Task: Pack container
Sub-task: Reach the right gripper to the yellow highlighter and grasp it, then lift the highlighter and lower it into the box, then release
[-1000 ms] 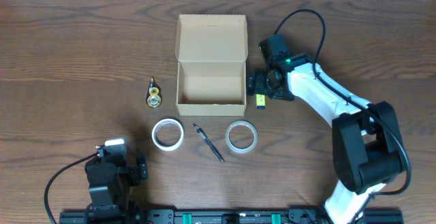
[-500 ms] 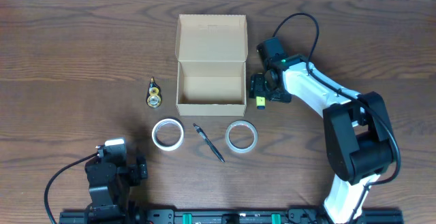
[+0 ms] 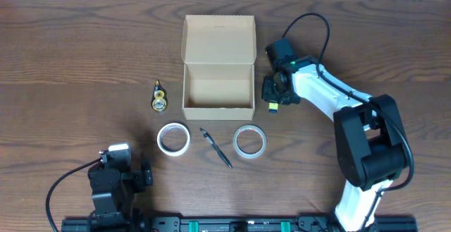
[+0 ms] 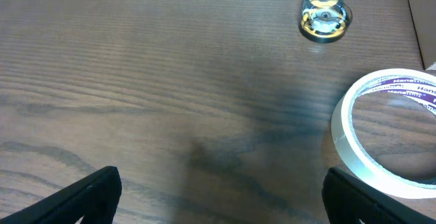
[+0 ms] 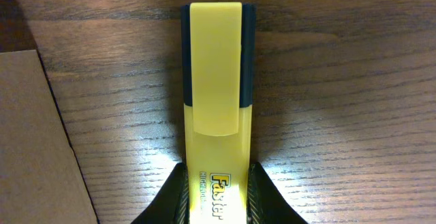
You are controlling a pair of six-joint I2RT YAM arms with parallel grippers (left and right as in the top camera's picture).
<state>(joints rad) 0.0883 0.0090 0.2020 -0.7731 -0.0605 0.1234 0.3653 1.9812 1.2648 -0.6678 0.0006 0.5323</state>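
While the container [image 3: 218, 99] stands open on the wooden surface [image 3: 84, 56] in the overhead view, its lid flap folded back on the far side, the right gripper [image 3: 272, 98] sits just beside its right wall, over a yellow highlighter [image 3: 270, 107]. In front of the container lie two tape rolls [image 3: 173, 139], well apart, with a dark pen [image 3: 215, 147] between them. A small gold-and-black dispenser [image 3: 160, 98] lies to the left of the container. The left arm [image 3: 113, 182] is at the near left edge, well apart from everything.

From the left wrist, the left gripper [image 4: 221, 186] is spread wide with only bare surface between its fingertips [image 4: 95, 190]. One tape roll lies flat at the right, and the dispenser is near the top.

From the right wrist, the right gripper's two fingers [image 5: 176, 195] press against both sides of the highlighter, which points away from the camera. The container's cardboard wall fills the left edge, near the highlighter but not touching it; whether the highlighter is lifted cannot be told
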